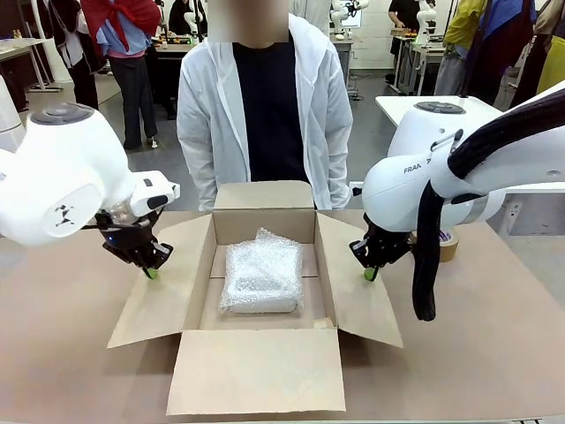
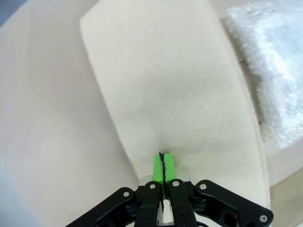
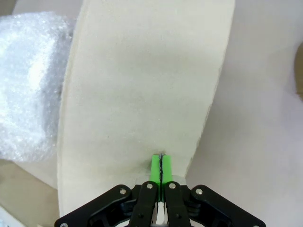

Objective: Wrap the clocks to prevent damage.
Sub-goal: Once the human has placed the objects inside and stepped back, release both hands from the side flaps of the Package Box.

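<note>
Seven items logged at the shared table.

1. clocks (image 1: 261, 274): one pillow-like rectangular bundle of whitish translucent bubble wrap, no dial showing. Lay flat on the box floor, approx. centred, well apart from both grippers.
2. brown corrugated cardboard box (image 1: 265, 226): stood mid-table, top open, 4 flaps splayed outward. Near flap lay toward the robot, far flap stood up in front of the person, side flaps sloped down to L and R.
3. left gripper (image 1: 152, 272): black w/ green pads. Jaws were closed, pads pressed together w/ nothing between them. Tip pointed down at the outer edge of the box's L flap. Wrist view put the pads right at that flap's surface; contact could not be told.
4. right gripper (image 1: 369, 274): same type, jaws also closed on nothing. Tip pointed down at the outer part of the R flap; contact unclear. Its wrist view showed the bundle past the flap's other edge.
5. brown tape roll (image 1: 448, 246): sat on the table behind the R arm, partly hidden by it, well apart from the box.
6. person in white lab coat over black top (image 1: 265, 106): stood at the far side, directly behind the box.
7. pale tan flat table (image 1: 53, 353): carried the box and tape roll.
</note>
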You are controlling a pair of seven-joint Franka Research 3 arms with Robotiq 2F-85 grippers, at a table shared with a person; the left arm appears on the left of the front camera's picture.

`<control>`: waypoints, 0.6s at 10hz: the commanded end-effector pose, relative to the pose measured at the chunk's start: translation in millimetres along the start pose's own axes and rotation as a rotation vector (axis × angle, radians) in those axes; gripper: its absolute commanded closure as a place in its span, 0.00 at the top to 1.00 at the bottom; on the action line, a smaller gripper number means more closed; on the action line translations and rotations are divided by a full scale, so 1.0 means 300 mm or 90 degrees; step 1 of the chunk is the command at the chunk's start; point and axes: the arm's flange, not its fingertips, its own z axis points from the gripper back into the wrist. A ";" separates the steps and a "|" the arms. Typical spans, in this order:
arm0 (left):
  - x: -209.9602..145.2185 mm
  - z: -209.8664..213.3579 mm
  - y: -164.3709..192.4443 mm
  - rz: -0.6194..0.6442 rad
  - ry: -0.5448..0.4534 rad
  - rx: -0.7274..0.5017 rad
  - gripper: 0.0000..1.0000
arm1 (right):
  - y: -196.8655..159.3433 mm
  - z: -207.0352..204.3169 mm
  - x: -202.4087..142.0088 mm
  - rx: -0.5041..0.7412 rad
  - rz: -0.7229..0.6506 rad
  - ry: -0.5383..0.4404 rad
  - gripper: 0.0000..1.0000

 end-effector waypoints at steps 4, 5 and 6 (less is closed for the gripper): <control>-0.049 0.335 0.203 -0.227 -0.050 -0.065 0.01 | -0.093 0.342 -0.057 -0.067 0.179 0.045 0.01; -0.073 0.398 0.251 -0.281 -0.036 -0.075 0.01 | -0.120 0.393 -0.075 -0.077 0.223 0.068 0.01; -0.087 0.452 0.303 -0.331 -0.020 -0.088 0.01 | -0.155 0.439 -0.095 -0.075 0.281 0.102 0.01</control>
